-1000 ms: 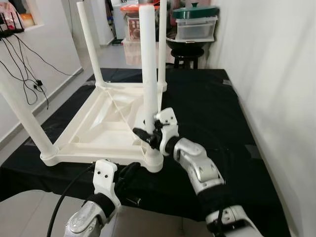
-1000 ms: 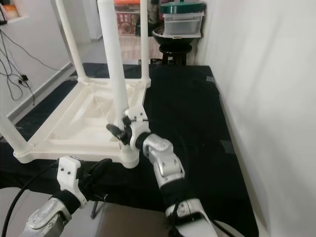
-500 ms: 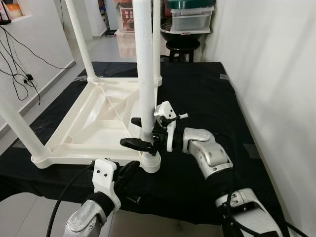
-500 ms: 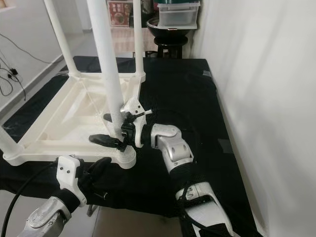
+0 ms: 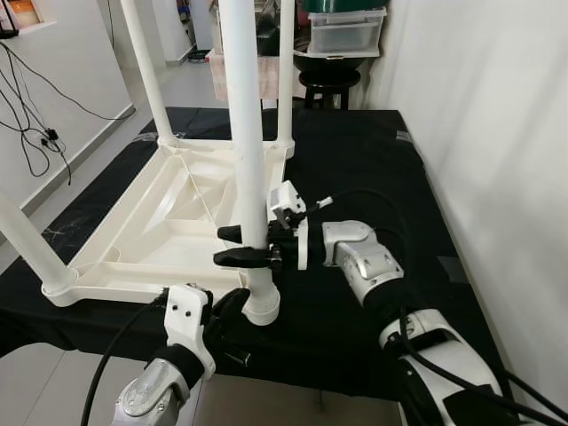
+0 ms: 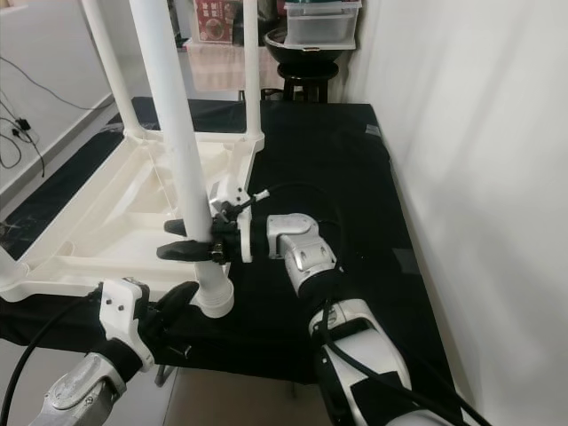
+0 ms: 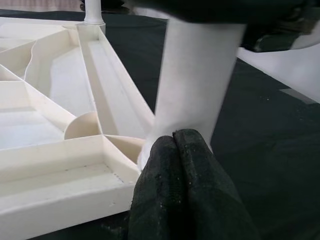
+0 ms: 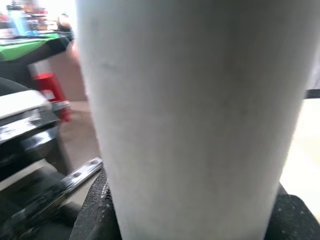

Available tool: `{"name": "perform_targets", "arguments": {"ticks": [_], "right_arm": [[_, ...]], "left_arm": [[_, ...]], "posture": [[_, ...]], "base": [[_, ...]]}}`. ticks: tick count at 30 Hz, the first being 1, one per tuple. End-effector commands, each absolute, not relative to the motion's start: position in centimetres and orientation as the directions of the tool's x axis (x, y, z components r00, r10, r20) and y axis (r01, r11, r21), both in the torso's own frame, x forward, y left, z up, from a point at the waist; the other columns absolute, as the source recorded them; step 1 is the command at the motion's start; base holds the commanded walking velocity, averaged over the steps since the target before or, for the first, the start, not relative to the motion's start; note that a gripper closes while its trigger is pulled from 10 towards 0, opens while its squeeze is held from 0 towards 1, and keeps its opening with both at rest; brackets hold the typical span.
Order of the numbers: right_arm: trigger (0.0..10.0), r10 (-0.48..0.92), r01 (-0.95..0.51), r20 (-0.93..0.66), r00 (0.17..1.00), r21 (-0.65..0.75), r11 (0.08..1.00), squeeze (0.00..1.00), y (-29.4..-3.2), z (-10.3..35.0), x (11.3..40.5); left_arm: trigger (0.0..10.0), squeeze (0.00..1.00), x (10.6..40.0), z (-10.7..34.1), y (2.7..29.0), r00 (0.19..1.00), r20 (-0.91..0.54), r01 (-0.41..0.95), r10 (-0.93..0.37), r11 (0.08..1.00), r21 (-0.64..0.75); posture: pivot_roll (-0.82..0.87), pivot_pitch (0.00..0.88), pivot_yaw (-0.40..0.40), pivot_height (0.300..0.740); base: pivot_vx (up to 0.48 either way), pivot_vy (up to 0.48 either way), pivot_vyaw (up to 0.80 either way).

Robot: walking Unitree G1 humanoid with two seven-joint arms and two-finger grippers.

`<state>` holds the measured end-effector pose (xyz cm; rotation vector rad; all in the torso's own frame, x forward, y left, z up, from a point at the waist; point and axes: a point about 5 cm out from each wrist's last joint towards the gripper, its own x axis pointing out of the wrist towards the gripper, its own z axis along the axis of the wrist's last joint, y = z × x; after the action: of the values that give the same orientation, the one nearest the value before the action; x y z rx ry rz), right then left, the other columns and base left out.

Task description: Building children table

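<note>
Upturned white children's table (image 5: 169,222) on black-covered table (image 5: 373,169). Right gripper (image 5: 241,246), jaws clamped around nearest leg (image 5: 245,133); left gripper (image 7: 182,165), jaws closed, at that leg's base.

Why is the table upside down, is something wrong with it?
Nothing looks broken. The white plastic table lies top-down on the black cloth so its legs point up for fitting. The right gripper has its fingers around the near leg above its corner socket; the left gripper sits shut beside that socket.

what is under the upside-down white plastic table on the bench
A black cloth lies under the upside-down white plastic table, spreading past its edges. What the cloth rests on is covered.
</note>
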<state>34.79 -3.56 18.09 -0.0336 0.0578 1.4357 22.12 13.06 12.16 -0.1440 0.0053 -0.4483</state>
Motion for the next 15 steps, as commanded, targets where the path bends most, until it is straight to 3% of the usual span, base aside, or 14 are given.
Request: {"name": "perform_targets", "arguments": {"ticks": [1,2,4,5,6,8,15], "right_arm": [[0.0,0.964,-0.967,-0.113,0.241,0.054,0.248,0.00,-3.5,16.5,34.9],[0.0,0.964,-0.967,-0.113,0.241,0.054,0.248,0.00,-3.5,16.5,34.9],[0.0,0.777,-0.769,-0.169,0.607,0.123,0.627,0.00,-3.3,14.2,34.4],[0.0,0.777,-0.769,-0.169,0.607,0.123,0.627,0.00,-3.3,14.2,34.4],[0.0,0.713,-0.699,-0.187,0.676,0.145,0.700,0.00,-3.2,13.7,33.3],[0.0,0.705,-0.690,-0.178,0.687,0.146,0.709,0.00,-3.1,13.8,32.4],[0.0,0.686,-0.678,-0.188,0.703,0.116,0.726,0.00,-3.6,13.8,33.8]], "left_arm": [[10.0,0.00,22.0,11.8,12.9,0.901,0.014,0.431,-0.434,0.890,-0.148],[10.0,0.00,22.0,11.8,12.9,0.901,0.014,0.431,-0.434,0.890,-0.148],[10.0,0.00,21.8,11.9,13.0,0.902,0.017,0.430,-0.432,0.891,-0.147],[10.0,0.00,21.8,11.9,13.0,0.902,0.017,0.430,-0.432,0.891,-0.147],[10.0,0.00,21.8,12.0,13.1,0.902,0.018,0.429,-0.432,0.891,-0.146],[10.0,0.00,21.9,11.9,13.2,0.901,0.017,0.431,-0.433,0.891,-0.146],[10.0,0.00,21.9,11.9,13.0,0.898,0.014,0.437,-0.440,0.887,-0.146]], "posture": [[0.02,0.000,-0.016,0.740],[0.02,0.000,-0.016,0.740],[0.01,0.004,-0.017,0.740],[0.01,0.004,-0.017,0.740],[0.00,0.004,-0.003,0.740],[-0.02,0.000,0.008,0.740],[0.00,0.000,-0.002,0.740]], "base": [[0.000,0.000,0.00],[0.000,0.000,0.00],[0.000,0.000,0.00],[0.000,0.000,0.00],[0.000,0.000,0.00],[0.000,0.000,0.00],[0.000,0.000,0.00]]}}
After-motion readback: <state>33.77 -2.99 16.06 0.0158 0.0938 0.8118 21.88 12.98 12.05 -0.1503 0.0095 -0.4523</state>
